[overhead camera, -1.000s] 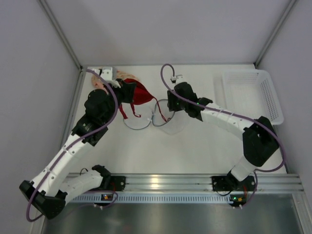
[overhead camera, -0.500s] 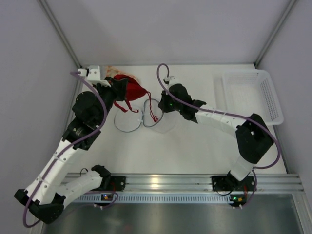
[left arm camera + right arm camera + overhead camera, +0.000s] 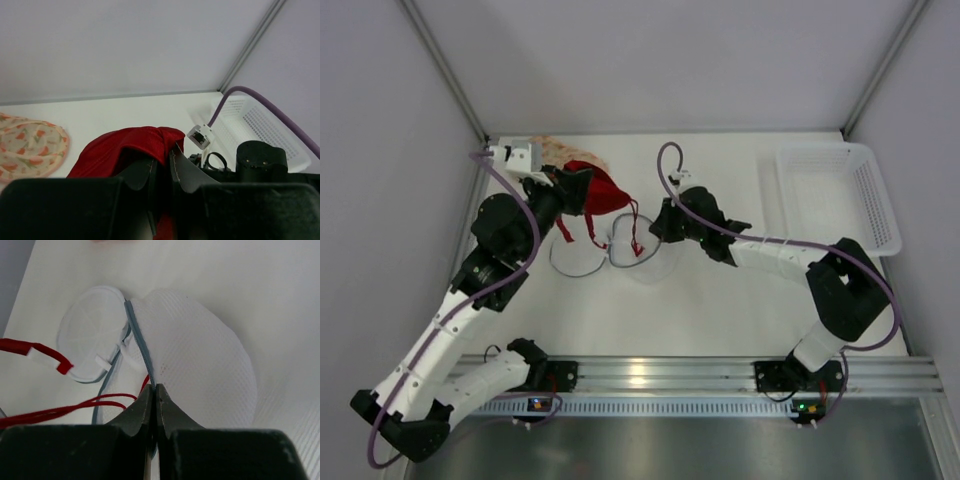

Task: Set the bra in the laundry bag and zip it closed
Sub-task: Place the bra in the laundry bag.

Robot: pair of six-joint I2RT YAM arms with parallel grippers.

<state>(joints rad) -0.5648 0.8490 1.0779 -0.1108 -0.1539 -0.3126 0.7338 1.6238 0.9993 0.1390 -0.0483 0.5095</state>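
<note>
- Two hands are busy in the top view. Your left hand [image 3: 572, 190] holds the red bra [image 3: 603, 190] near the far-left corner of the tabletop [image 3: 720, 310]. Its red straps [image 3: 636, 238] hang toward the laundry bag [image 3: 655, 260], which lies mid-tabletop at your right hand [image 3: 658, 224]. A white basket [image 3: 835, 195] sits far right, and a patterned garment [image 3: 552, 150] lies behind the left arm.
- In the left wrist view, the fingers are pinched narrow on a fold of red fabric. The bra is held, and it is not yet in the bag.
- In the right wrist view, the right hand is clamped tight on the bag's grey zip edge [image 3: 140, 340], pinning the mouth. The straps run just beside that edge, and the bag's round flap [image 3: 87, 347] lies to the left.
- The step in hand looks like insertion. Next you need to carry the bra across and lower it into the mouth, with the straps tucked clear of the zip track before any zipping.
- No brand, label or writing can be read in any view.
</note>
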